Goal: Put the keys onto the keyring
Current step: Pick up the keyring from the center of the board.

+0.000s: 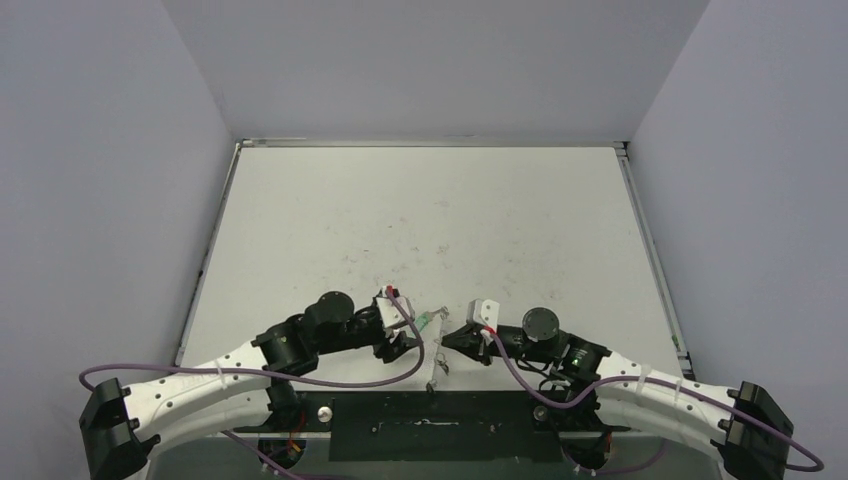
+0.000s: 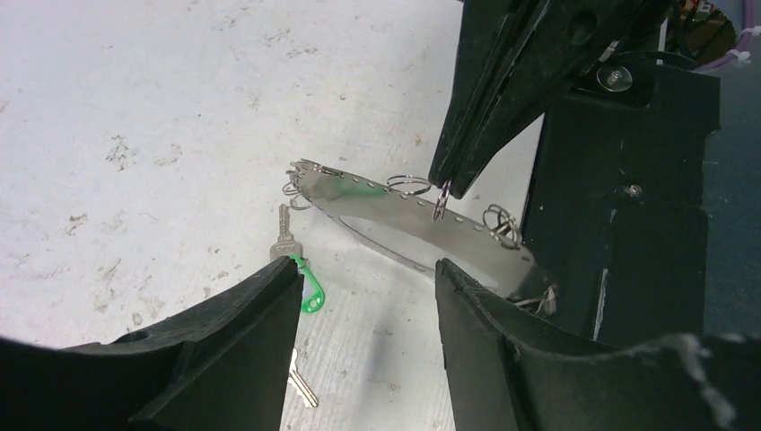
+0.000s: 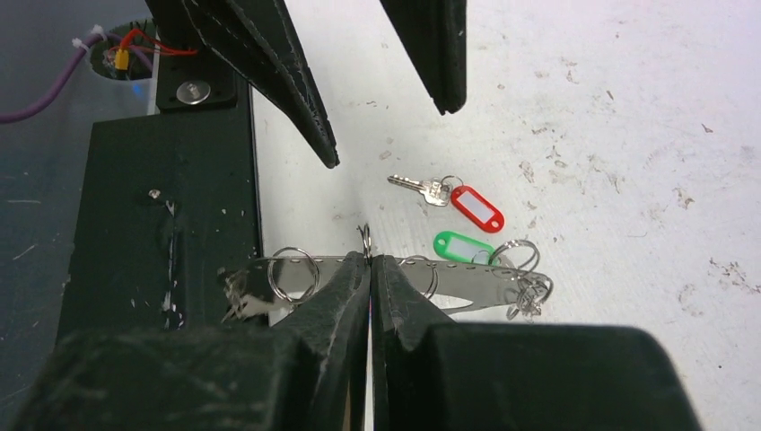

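Seen from the top, both arms meet low on the table (image 1: 420, 220), near 6 o'clock. The keyring (image 1: 436, 350) is only a thin grey line between them, too small to see well. The wrist cameras show much more. In the right wrist view, the right claw (image 3: 370, 262) sits at 6 o'clock, squeezed all the way shut. It nips one little ring (image 3: 364, 237) that hangs on the keyring, which is a shiny flat band with a row of holes, running from 9 to 3 o'clock. The left claw (image 3: 390, 135) hangs at 12 o'clock, half open, with nothing in it. Toward 2 o'clock the two keys lie on the table. The red key (image 3: 476, 208) has its silver blade pointing to 9 o'clock. The green key (image 3: 462, 247) has its tag close beside the band, but its blade is hidden here. The left wrist view shows that blade, pointing up at the band's 9 o'clock end. There the red tag is hidden behind the left claw's own finger (image 2: 224, 359), and only a silver blade peeks out at 6 o'clock. The red key lies apart from the keyring. I cannot tell if the green one touches it.
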`<state>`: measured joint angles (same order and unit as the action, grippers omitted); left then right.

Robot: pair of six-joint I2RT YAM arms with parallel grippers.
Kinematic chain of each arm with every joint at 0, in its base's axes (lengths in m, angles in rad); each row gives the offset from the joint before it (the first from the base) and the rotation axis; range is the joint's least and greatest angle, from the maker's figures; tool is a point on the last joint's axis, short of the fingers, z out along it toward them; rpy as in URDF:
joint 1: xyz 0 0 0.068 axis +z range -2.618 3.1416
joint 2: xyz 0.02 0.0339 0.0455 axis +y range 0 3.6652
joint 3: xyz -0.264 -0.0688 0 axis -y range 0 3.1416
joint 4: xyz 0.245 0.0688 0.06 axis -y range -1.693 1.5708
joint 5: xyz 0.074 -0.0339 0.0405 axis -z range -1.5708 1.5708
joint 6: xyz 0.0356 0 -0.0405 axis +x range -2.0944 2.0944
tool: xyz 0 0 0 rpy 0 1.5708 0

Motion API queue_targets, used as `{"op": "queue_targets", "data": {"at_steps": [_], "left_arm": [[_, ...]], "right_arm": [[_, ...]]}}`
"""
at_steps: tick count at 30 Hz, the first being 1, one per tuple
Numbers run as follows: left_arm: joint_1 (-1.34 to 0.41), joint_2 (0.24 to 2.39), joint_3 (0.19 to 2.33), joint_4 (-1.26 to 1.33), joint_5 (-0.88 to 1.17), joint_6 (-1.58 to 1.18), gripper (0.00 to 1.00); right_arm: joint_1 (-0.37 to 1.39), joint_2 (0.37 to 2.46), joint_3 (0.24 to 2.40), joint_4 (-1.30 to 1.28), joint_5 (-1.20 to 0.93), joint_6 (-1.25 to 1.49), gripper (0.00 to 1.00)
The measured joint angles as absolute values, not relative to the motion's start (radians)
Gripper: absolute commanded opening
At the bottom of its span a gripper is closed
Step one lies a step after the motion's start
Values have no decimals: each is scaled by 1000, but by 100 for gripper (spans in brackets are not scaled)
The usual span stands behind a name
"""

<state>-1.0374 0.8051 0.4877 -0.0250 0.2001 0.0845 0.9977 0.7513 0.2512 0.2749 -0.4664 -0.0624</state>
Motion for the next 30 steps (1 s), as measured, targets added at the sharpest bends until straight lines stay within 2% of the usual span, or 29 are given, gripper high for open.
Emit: {"op": "queue_targets", "data": {"at_steps": [10,14,26,30], "left_arm": [[-1037,747,361,142,197,55,51],[-1037,764,332,244,221,45,47],[-1037,794,329,372,305,44,23],[-1037,812,329,381,315,43,11]], "right_arm": [[998,727,178,446,-450,47,0],[998,755,164,528,-448,91,0],[998,775,162,627,-433,133,0],[998,775,162,636,-432,141,0]]}}
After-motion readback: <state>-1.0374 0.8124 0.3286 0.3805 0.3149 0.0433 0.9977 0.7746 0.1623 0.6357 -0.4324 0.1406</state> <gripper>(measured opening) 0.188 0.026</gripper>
